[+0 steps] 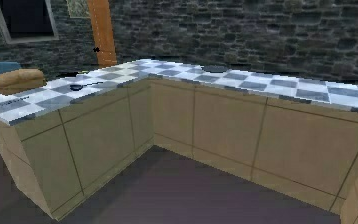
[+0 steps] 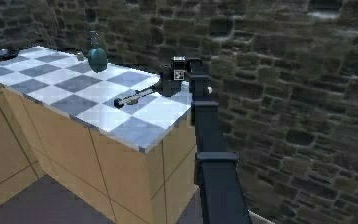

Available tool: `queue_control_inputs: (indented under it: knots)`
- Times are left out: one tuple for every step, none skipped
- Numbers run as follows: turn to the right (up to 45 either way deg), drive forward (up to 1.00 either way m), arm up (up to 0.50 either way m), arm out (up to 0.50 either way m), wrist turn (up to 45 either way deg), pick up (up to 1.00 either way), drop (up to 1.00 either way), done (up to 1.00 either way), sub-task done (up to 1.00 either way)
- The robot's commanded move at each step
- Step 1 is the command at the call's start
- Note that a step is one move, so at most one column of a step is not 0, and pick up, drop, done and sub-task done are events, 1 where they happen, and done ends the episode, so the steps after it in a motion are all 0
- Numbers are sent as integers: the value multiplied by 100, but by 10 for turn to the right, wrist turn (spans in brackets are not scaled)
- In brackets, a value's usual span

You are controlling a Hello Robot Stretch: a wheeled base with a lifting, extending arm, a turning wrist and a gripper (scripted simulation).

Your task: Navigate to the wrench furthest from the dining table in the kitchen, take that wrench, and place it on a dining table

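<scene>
wrench (image 2: pixel 137 98): flat on the checkered table (image 2: pixel 57 92), near its end edge.
hand (image 2: pixel 168 82): at the wrench's tip by the corner; cannot tell whether it grips anything.
vase (image 2: pixel 94 50): teal, upright near the wall-side edge.

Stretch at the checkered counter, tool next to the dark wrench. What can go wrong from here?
1. The slim dark wrench lies flat near the tool on the grey-and-white checkered countertop; glancing contact may push it away.
2. The teal round vase stands beyond it; a sideways sweep might topple it.
</scene>
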Motion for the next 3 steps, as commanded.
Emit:
queue_control_inputs:
  knots:
    - [0, 0, 6, 0, 0, 0, 0, 0, 0]
    - [0, 0, 0, 0, -450, 0, 0, 0, 0]
    - [0, 0, 0, 0, -300, 0, 0, 0, 0]
